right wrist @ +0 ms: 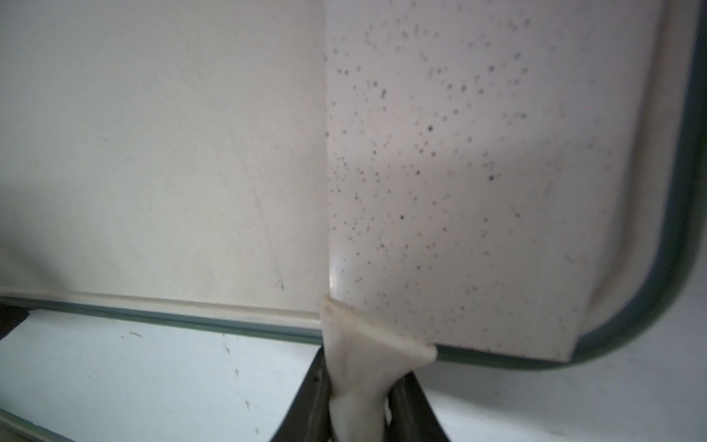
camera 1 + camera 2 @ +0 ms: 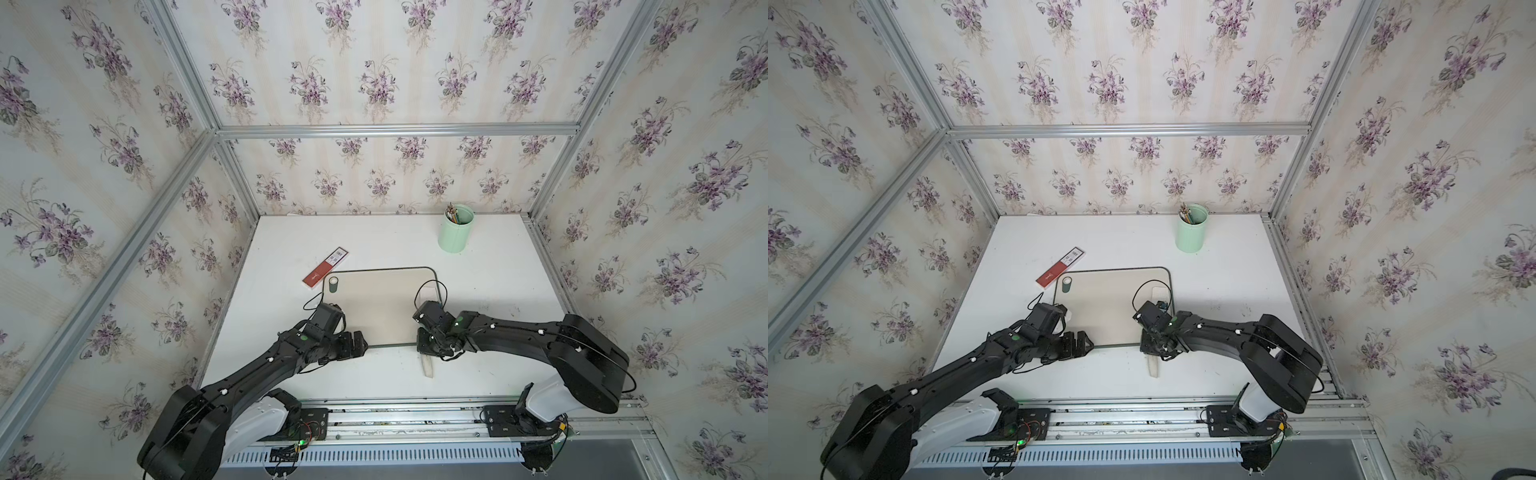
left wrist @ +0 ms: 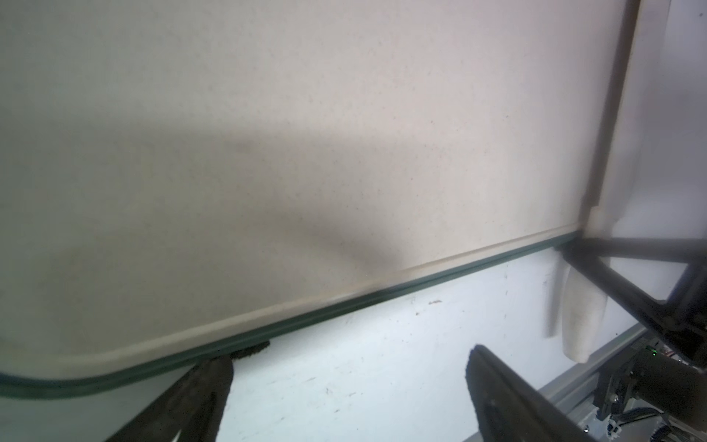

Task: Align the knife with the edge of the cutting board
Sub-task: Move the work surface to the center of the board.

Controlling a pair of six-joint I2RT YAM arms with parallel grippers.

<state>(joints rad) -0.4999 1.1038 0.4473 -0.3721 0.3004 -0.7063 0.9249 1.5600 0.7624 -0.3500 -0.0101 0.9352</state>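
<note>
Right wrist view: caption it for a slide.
Right gripper clamps the knife by its handle, blade lying on the cutting board.

Pale wallpaper (image 2: pixel 374 62) with bunches of purple violets is covering the walls on three sides of this cell. Silver aluminium profiles (image 2: pixel 395 129) are running up the corners and across the back wall, in both top views. A white desk (image 2: pixel 498 282) is standing inside this frame, and small dark marks are showing on its surface. An aluminium rail (image 2: pixel 395 415) is lying along its near edge, and a white slotted duct (image 2: pixel 415 455) is running just beside that rail. Soft, even light is filling the space, and only faint shadows are lying on the desk.
</note>
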